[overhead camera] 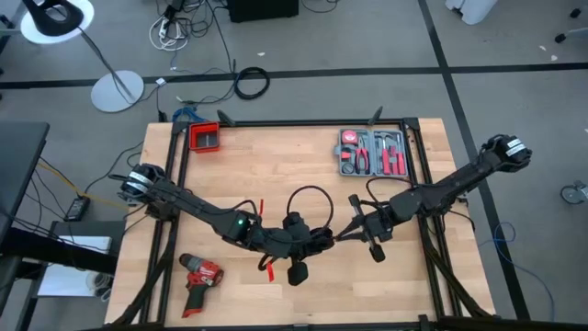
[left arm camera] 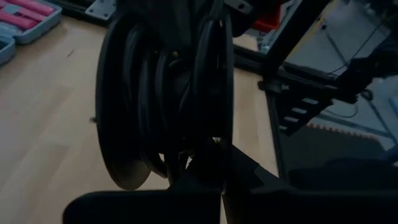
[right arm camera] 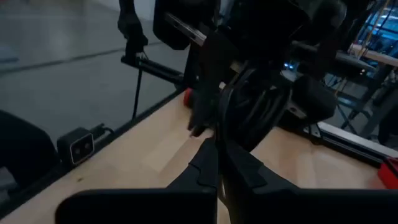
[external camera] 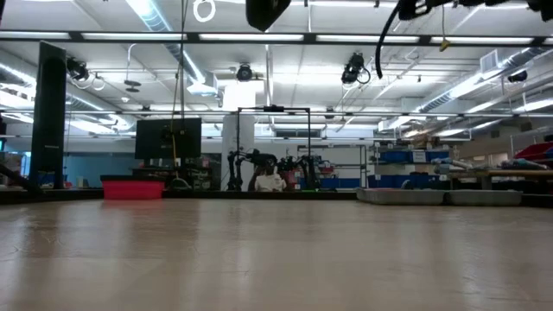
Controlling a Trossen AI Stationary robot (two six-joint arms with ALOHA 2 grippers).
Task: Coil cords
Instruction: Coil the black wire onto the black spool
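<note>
The thin black cord is wound into a bundle of several turns [left arm camera: 168, 93] above the middle of the table, with one loose loop [overhead camera: 309, 195] standing out toward the far edge. My left gripper [overhead camera: 315, 241] comes from the table's left and is shut on the bundle. My right gripper [overhead camera: 342, 236] comes from the right and is shut on the cord right beside it [right arm camera: 249, 106]. In the low view no cord lies on the tabletop. The plug end does not show. My left gripper pinches the coiled turns at one side of the bundle [left arm camera: 186, 155] between its two fingers, several strands together. The fingers come slanting down from the table's left. The bundle stands on edge beyond the fingertips, clear of the table. My right gripper pinches the cord where its strands leave the bundle [right arm camera: 219, 134], between its two fingers. The fingers come about level from the table's right. How many strands it has, I cannot tell. The cord is clear of the table.
A red drill [overhead camera: 197, 280] lies at the near left. A grey tool case [overhead camera: 372, 152] with red tools sits at the far right, a red bin [overhead camera: 205, 138] at the far left corner. A thicker black cable ring [overhead camera: 251, 83] lies on the floor beyond the table.
</note>
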